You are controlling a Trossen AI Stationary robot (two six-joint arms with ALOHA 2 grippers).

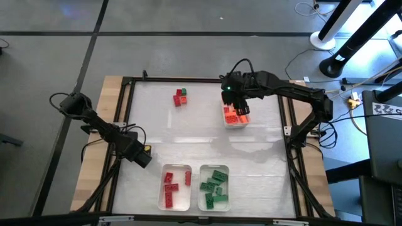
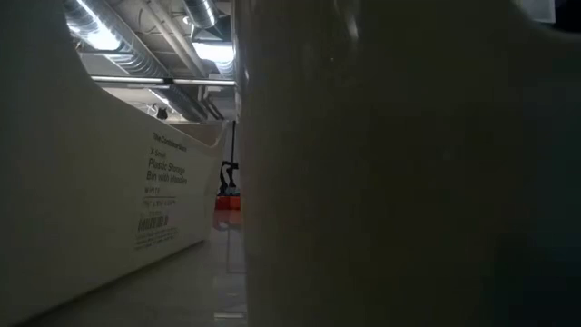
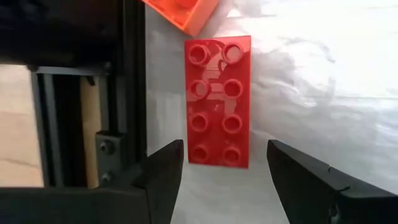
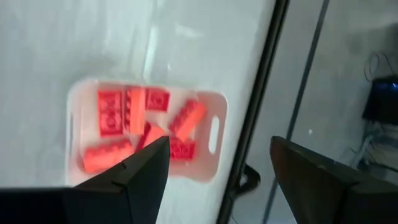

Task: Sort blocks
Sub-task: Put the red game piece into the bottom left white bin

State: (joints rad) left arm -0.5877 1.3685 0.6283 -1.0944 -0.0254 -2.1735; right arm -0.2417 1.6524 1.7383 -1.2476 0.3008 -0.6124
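Observation:
My left gripper (image 1: 143, 158) (image 3: 224, 152) is open near the table's left frame rail. In the left wrist view a red two-by-four brick (image 3: 217, 102) lies flat, studs up, just ahead of and between its fingers, apart from them, with an orange brick (image 3: 183, 12) beyond it. My right gripper (image 1: 231, 99) (image 4: 217, 146) hangs open above the white tray (image 1: 245, 120) (image 4: 214, 134) that holds several orange bricks (image 4: 134, 124). A few loose red and green bricks (image 1: 180, 96) lie on the far part of the table.
Two white trays stand at the near edge: one with red bricks (image 1: 166, 199), one with green bricks (image 1: 202, 201). Their walls (image 2: 109, 182) block most of the low view. A black frame rail (image 3: 130, 93) runs beside the left gripper. Bare white surface lies mid-table (image 1: 201, 141).

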